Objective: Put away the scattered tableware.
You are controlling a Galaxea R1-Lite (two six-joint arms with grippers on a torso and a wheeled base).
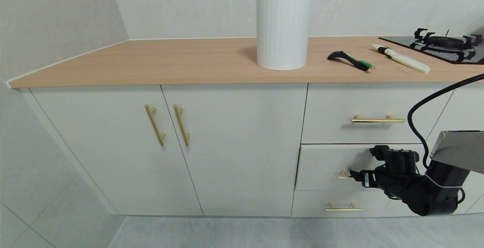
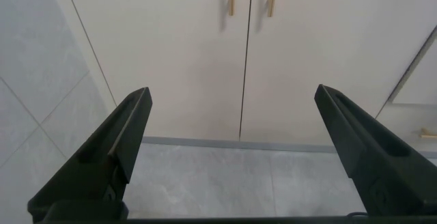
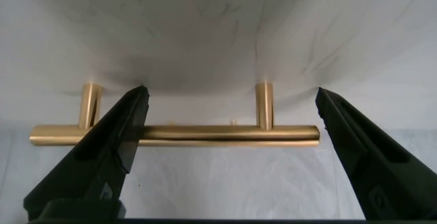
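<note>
At the middle drawer handle, the right tool stands open, the left tool likewise.

A black gas hob sits at the upper right on the wooden countertop. Two cabinet doors with gold handles fill the centre left.
</note>
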